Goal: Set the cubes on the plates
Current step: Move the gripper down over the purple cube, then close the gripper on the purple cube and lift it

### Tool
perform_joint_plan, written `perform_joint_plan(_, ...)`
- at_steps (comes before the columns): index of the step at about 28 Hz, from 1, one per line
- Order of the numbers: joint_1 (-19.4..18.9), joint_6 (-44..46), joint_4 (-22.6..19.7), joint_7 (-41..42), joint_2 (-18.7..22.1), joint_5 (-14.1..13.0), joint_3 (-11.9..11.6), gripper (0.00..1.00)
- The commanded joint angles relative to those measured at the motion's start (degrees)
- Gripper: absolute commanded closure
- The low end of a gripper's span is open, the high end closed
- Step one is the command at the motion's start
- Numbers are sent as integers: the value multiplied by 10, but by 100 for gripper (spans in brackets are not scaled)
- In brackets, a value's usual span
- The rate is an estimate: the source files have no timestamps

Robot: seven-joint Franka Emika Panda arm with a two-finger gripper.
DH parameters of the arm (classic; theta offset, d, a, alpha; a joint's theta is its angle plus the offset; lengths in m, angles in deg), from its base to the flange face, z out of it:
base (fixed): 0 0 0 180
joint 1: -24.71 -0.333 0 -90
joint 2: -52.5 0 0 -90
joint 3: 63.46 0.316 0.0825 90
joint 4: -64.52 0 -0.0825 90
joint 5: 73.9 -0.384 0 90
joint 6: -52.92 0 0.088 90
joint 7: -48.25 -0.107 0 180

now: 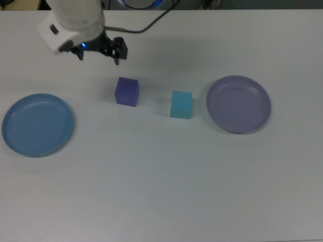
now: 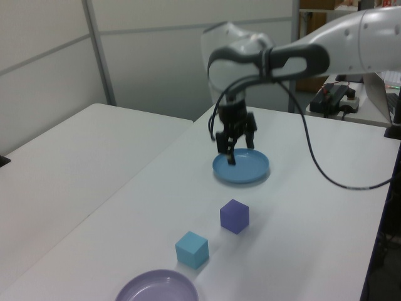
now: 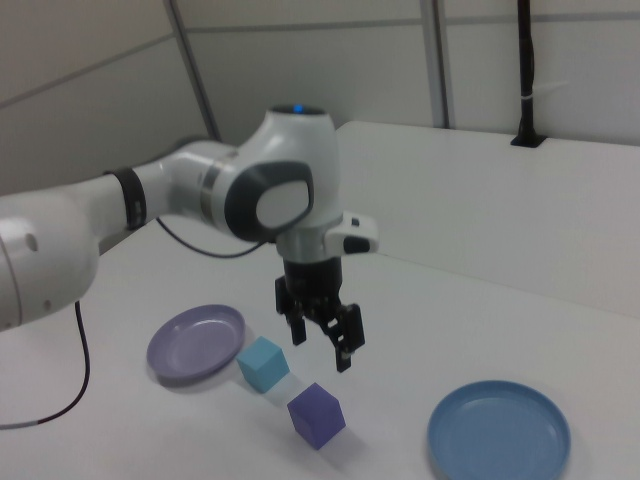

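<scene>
A purple cube (image 1: 126, 92) (image 2: 234, 216) (image 3: 316, 414) and a cyan cube (image 1: 181, 104) (image 2: 192, 249) (image 3: 262, 364) rest side by side on the white table between two plates. The blue plate (image 1: 37, 124) (image 2: 241, 166) (image 3: 499, 430) lies at the top view's left and the lavender plate (image 1: 238, 104) (image 2: 156, 288) (image 3: 196, 342) at the top view's right; neither holds anything. My gripper (image 1: 99, 56) (image 2: 227, 154) (image 3: 320, 347) hangs open above the table with nothing between its fingers. It is behind and to the left of the purple cube in the top view, apart from it.
A black cable (image 2: 319, 169) loops from the arm over the table in the left view. A second white table (image 2: 75, 157) stands alongside on the left view's left. A laptop and a power strip (image 2: 338, 94) sit at the left view's back right.
</scene>
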Motion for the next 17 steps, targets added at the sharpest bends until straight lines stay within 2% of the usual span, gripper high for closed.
perform_joint_plan(1,-33,-77,-83,6,14,15,0,0)
perform_joint_plan(5,-52,-114,-117,2,4,20,0,0)
perform_joint_plan(10,-64,-128,-117,-32,-37,50,0,0)
perform_joint_plan(15,-64,-137,-122,-60,-59,81,0,0)
perform_joint_plan(17,-64,-143,-122,-61,-65,81,0,0)
